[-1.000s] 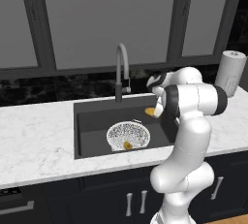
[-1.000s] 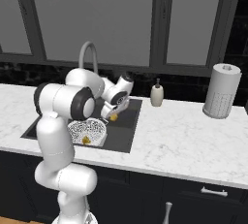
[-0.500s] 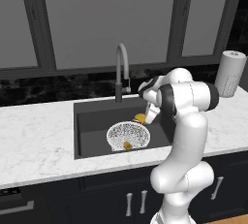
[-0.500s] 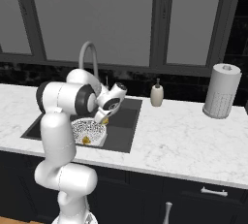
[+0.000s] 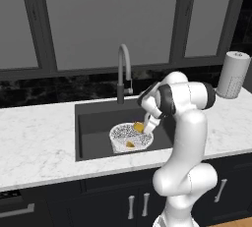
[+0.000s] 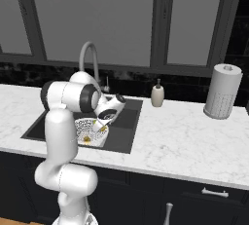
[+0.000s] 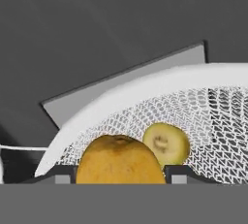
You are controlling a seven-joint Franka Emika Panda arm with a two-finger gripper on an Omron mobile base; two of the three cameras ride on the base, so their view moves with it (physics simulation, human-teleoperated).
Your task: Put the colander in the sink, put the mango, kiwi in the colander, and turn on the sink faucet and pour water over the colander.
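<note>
Two fruits are in play, but going big to small: the marble counter (image 5: 39, 137) runs across under the dark windows, with the sink (image 5: 93, 123) set into it, a dark grey basin with a light grey patch (image 7: 121, 89) on its floor. The arm (image 5: 189, 123) bends over from the right of the basin in the left base view, from the left in the right base view. The faucet (image 5: 123, 71) stands at the back edge of the sink, its spout arching forward. A paper towel roll (image 6: 222, 91) sits well off to the right on the counter, and a little soap bottle (image 6: 156, 94) stands just to the right of the sink's back right corner. The colander (image 5: 130, 136) sits on the sink floor toward the front, white rim, mesh walls. The gripper (image 5: 144, 125) hangs right over the colander's rim, closed around the mango (image 7: 120, 160), which shows orange-yellow between the two finger tips (image 7: 60, 175) in the hand view, held above the mesh and not resting in it. The kiwi (image 7: 166, 143) already lies inside the colander on the mesh, just beyond the mango from the hand's angle, its cut-looking paler end facing the camera.
</note>
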